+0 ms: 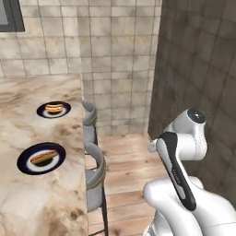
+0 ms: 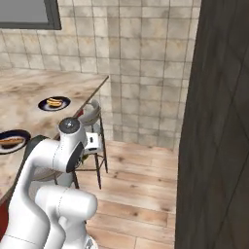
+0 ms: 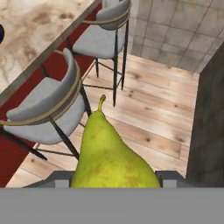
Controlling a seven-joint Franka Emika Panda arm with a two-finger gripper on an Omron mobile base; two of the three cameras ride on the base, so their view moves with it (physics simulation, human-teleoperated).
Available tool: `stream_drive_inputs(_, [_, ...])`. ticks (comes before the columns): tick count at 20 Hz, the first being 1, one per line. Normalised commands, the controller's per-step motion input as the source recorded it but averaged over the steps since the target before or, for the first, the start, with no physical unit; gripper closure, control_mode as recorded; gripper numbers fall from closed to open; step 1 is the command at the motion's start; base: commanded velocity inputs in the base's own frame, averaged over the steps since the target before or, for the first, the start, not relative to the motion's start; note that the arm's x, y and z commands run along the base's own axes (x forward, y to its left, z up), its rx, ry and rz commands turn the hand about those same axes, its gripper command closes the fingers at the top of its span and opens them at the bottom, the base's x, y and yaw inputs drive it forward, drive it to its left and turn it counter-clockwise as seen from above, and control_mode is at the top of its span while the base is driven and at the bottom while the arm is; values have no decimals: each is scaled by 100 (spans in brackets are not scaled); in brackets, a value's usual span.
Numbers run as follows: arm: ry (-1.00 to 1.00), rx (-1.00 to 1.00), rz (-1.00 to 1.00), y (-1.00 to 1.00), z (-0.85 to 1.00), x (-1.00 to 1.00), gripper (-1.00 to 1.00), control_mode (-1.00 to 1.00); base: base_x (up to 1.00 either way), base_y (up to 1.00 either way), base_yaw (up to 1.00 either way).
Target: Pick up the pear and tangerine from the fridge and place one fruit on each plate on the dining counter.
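A yellow-green pear stands stem-up between my fingertips, and my gripper is shut on it, above the wooden floor beside the stools. My hand hangs just off the long edge of the beige marbled dining counter. Two dark plates lie on that counter, a far plate and a near plate. Each carries a bun-like food item. From the right base the same far plate and near plate sit left of my arm. The tangerine and the fridge are out of view.
Two grey stools stand along the counter's edge, below my hand. A dark tiled wall rises on the right. Beige tiled wall lies ahead, wooden floor between.
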Motion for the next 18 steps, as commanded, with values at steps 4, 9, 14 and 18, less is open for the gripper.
stream_drive_inputs(4, [0,0,0,0,0,0,100,100,53,0,67])
stream_drive_inputs(9, [0,0,0,0,0,0,100,100,59,0,60])
stream_drive_inputs(14, [0,0,0,0,0,0,100,100,56,5,55])
stream_drive_inputs(18, [0,0,0,0,0,0,100,100,39,24,55])
